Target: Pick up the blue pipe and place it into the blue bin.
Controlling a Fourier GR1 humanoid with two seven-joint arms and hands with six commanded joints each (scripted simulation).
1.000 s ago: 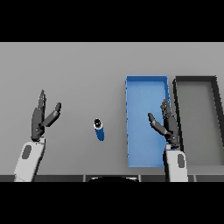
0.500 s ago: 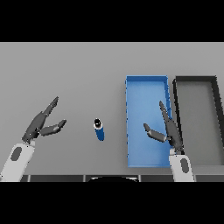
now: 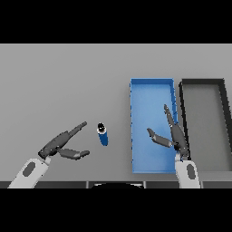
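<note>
head view shows you the blue pipe (image 3: 103, 134) standing on the grey desk (image 3: 63, 81), just left of the blue bin (image 3: 152, 90) and apart from it. your left hand (image 3: 59, 146) sits near the pipe, fingers released and not touching it. your right hand (image 3: 174, 136) hovers over the bin, fingers also released, beside the dark bin (image 3: 204, 84).

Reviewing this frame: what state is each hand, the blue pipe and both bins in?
Left hand: open, fingers pointing toward the pipe, not touching it.
Right hand: open, above the blue bin, holding nothing.
Blue pipe: on the table, ungrasped, left of the blue bin.
Blue bin: on the table, nothing inside.
Black bin: beside the blue bin on its right, nothing inside.
</note>
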